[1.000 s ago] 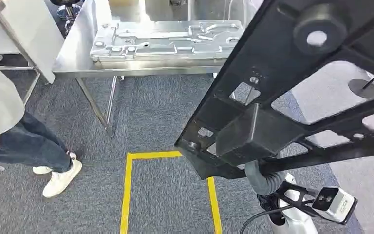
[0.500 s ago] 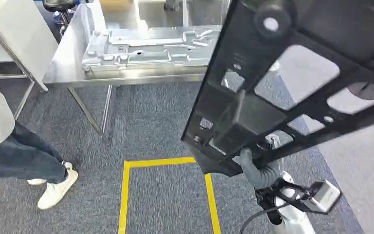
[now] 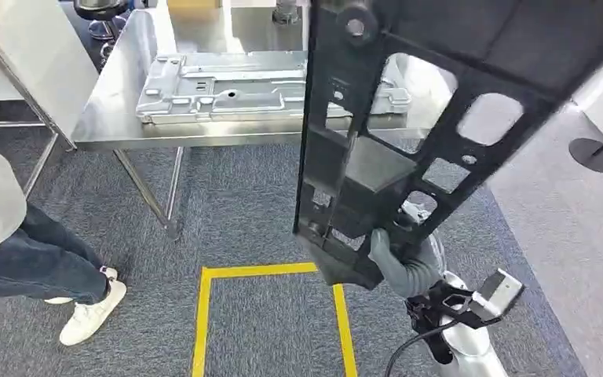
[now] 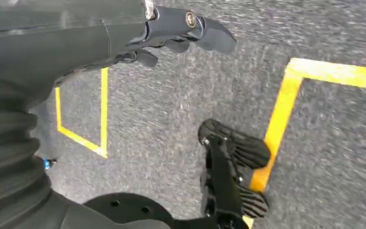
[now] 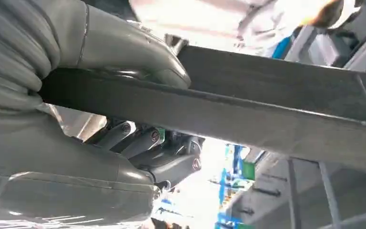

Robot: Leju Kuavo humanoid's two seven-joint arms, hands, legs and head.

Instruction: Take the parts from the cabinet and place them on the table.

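The right robot hand (image 3: pixel 399 263) gripped the near end of a large black frame part (image 3: pixel 408 133), its grey thumb (image 5: pixel 138 52) pressed over one face of the part's edge and its darker fingers (image 5: pixel 143 143) curled under the other. The part was held up in the air at the right of the scene, tilted, with its far end rising toward the upper right and overlapping the sight of the bench. It was a flat piece with several cut-out windows, a raised block near the held end and a round boss near the far end.

The left robot hand (image 4: pixel 171 36) hung low over the carpet, holding nothing; its fingers looked loosely spread, though the blurred picture made that hard to judge.

The steel bench (image 3: pixel 118 118) stood at the far side, left of centre, well apart from the held part's near end. A silver stamped metal panel (image 3: pixel 228 86) lay flat on it.

On the grey carpet (image 3: pixel 243 204), yellow floor tape (image 3: pixel 204 314) marked a rectangle near the robot. A person (image 3: pixel 16 243) in dark jeans and white shoes stood at the left, beside the bench's near left leg. A round black stand base (image 3: pixel 594 155) sat on the paler floor at the far right.
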